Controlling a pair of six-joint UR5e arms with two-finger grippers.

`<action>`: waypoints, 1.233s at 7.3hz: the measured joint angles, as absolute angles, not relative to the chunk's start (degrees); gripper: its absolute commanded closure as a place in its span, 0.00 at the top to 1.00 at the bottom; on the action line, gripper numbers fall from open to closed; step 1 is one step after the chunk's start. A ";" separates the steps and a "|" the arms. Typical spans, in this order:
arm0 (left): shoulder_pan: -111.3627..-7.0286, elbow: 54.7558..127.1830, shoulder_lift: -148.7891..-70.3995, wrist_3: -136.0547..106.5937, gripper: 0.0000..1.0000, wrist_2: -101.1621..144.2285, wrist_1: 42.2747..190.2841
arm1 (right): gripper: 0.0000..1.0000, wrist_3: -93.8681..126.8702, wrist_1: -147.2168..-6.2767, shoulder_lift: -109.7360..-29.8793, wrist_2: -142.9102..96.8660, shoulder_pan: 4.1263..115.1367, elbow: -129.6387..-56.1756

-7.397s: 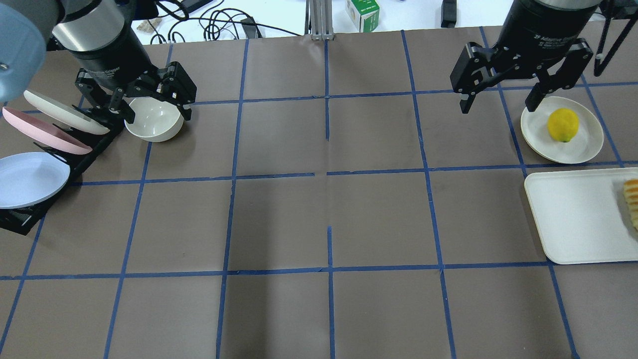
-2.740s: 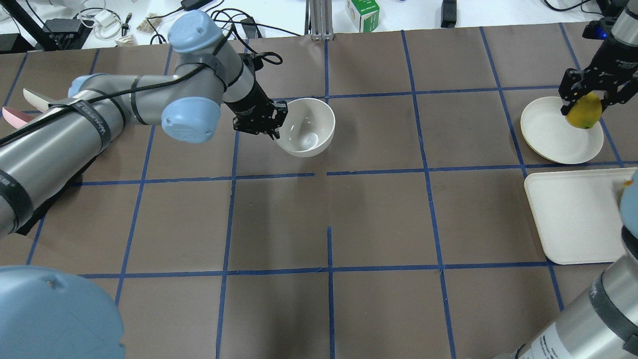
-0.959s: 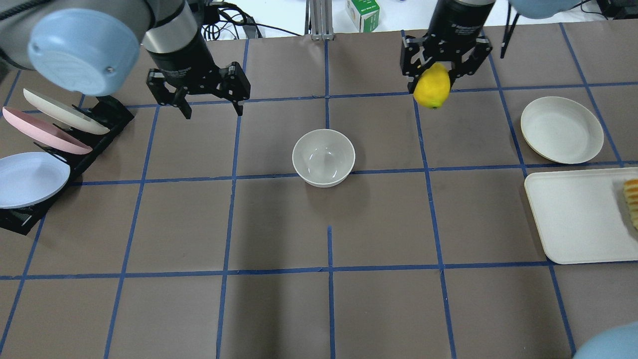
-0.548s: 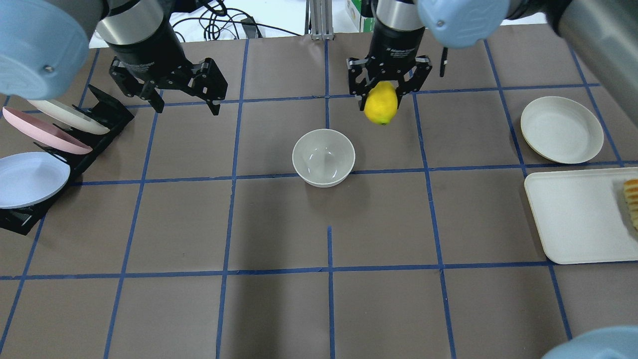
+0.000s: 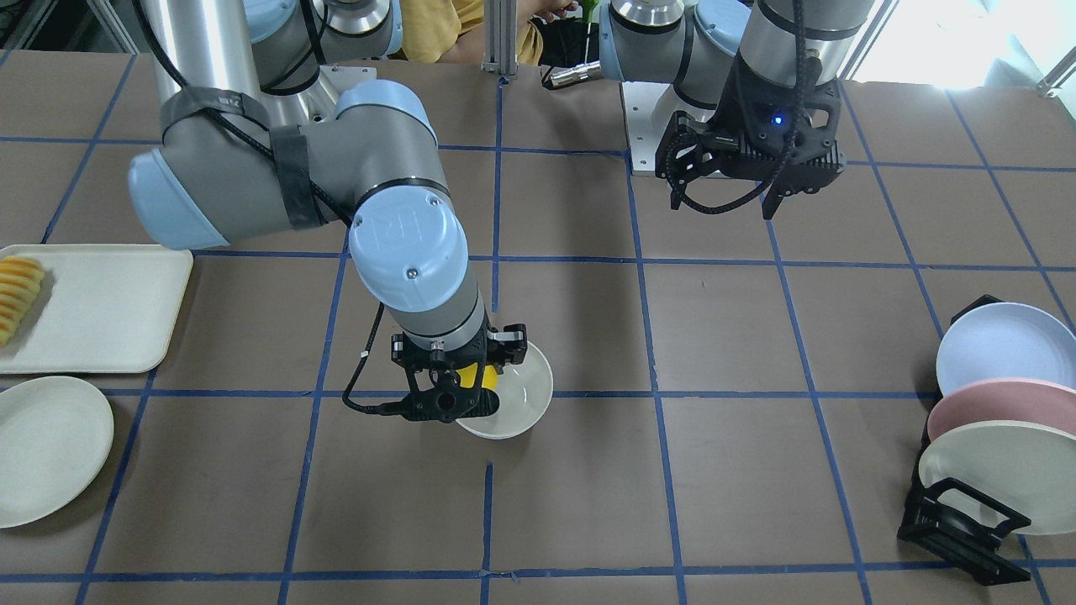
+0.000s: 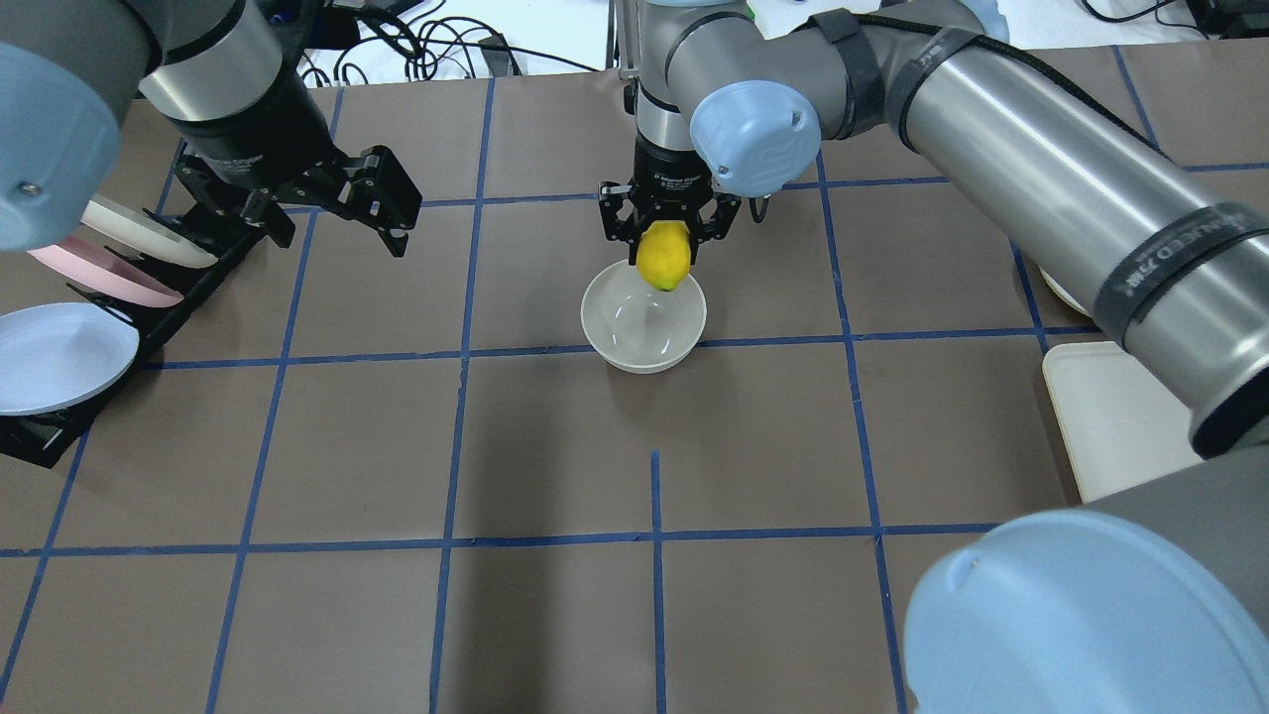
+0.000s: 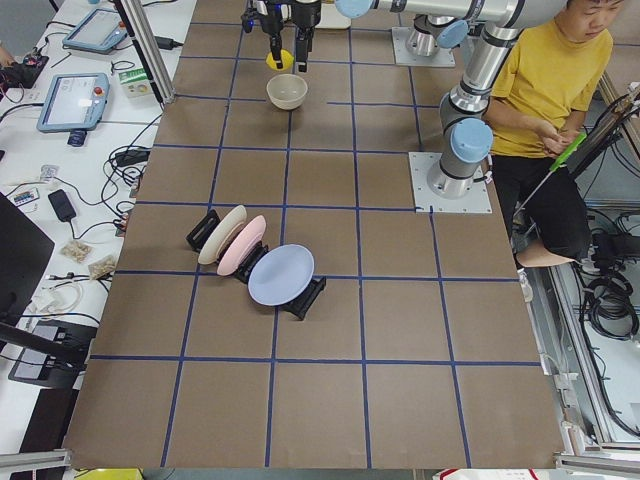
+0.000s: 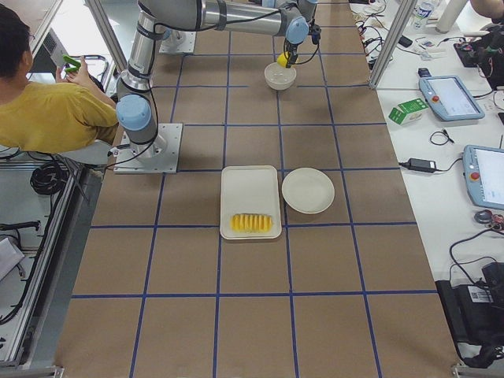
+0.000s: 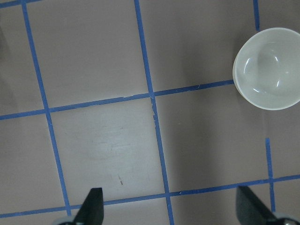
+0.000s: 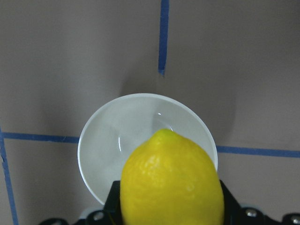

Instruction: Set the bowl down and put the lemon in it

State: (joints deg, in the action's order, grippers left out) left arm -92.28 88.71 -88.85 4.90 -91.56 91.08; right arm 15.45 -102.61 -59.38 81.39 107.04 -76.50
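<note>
The off-white bowl stands upright on the brown table near its middle. My right gripper is shut on the yellow lemon and holds it just above the bowl's far rim. In the right wrist view the lemon hangs over the bowl's near edge. In the front view the lemon is mostly hidden by that gripper, over the bowl's rim. My left gripper is open and empty, raised at the far left. Its wrist view shows the bowl at upper right.
A black rack with a blue, a pink and a cream plate stands at the left edge. A cream tray with a ridged piece of bread and a shallow plate lie on the right side, partly hidden overhead by my right arm.
My right gripper has carried the lemon further left and down, to just above the bowl. My left gripper has drifted a little left, toward the rack, still open.
</note>
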 measured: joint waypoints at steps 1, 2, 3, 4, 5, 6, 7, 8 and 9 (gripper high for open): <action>-91.94 89.06 -88.59 4.69 1.00 -91.32 90.84 | 0.00 16.72 -103.98 -58.68 80.49 107.62 -77.38; -90.94 88.97 -88.54 4.61 1.00 -91.05 90.86 | 0.00 17.20 -105.39 -58.32 80.02 108.22 -78.77; -89.71 88.72 -88.52 4.58 1.00 -90.96 91.04 | 0.00 17.29 -106.93 -58.11 79.85 108.49 -80.33; -89.17 88.71 -88.48 4.58 1.00 -90.98 91.11 | 0.00 17.31 -108.65 -57.87 79.79 108.59 -81.55; -89.01 88.85 -88.47 4.57 1.00 -90.85 91.06 | 0.00 17.21 -110.04 -57.48 79.79 108.61 -82.22; -88.98 88.93 -88.47 4.57 1.00 -90.64 90.90 | 0.00 17.05 -110.69 -56.99 79.80 108.63 -82.50; -88.95 88.94 -88.46 4.57 1.00 -90.51 90.83 | 0.22 16.97 -110.96 -56.45 79.82 108.63 -82.65; -88.95 88.95 -88.46 4.57 1.00 -90.47 90.80 | 0.25 17.05 -111.05 -56.02 80.00 108.63 -82.74; -88.95 88.94 -88.45 4.59 1.00 -90.47 90.80 | 0.25 17.31 -111.01 -55.79 80.31 108.63 -82.83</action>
